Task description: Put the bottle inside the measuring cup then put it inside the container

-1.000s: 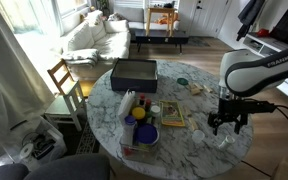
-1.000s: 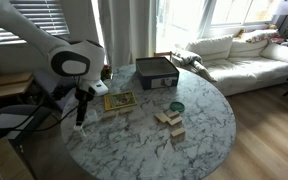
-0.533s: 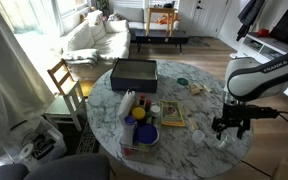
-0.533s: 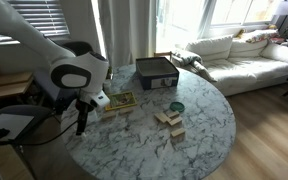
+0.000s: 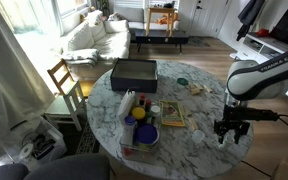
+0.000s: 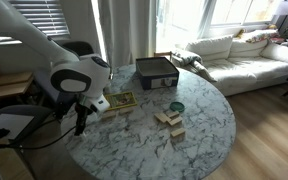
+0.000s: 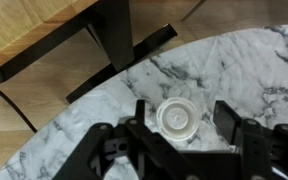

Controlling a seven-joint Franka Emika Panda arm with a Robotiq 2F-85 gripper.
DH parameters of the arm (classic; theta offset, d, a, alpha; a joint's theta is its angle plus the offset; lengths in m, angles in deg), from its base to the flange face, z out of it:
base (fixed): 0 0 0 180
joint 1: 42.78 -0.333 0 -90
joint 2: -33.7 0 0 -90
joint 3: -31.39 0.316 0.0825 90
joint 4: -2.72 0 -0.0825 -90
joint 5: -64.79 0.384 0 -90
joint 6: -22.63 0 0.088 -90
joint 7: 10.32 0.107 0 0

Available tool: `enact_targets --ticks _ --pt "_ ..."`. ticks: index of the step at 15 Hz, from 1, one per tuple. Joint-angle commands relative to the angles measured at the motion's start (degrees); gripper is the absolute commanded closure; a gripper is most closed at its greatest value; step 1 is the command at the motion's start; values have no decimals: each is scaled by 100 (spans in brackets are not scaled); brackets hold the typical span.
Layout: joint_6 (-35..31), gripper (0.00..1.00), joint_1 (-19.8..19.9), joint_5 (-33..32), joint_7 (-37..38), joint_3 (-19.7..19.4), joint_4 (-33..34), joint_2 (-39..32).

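Wrist view: bottle point(image 7: 176, 119), seen end-on and apparently upright, sits centred between the gripper's point(image 7: 181, 128) 2 wide-spread fingers. Straight down should bracket it.

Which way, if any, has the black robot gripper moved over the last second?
Yes. In an exterior view the black robot gripper has come down closer to the top of the round marble table, shifting slightly toward its near rim.
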Motion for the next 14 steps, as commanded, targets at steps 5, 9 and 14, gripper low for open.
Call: enact_targets --ticks 5,9,14 --pt "-13 74 20 68 -113 -52 16 -27" --pt "162 88 -38 -57 31 -30 67 171" --pt "526 88 -138 -407 169 16 149 662"
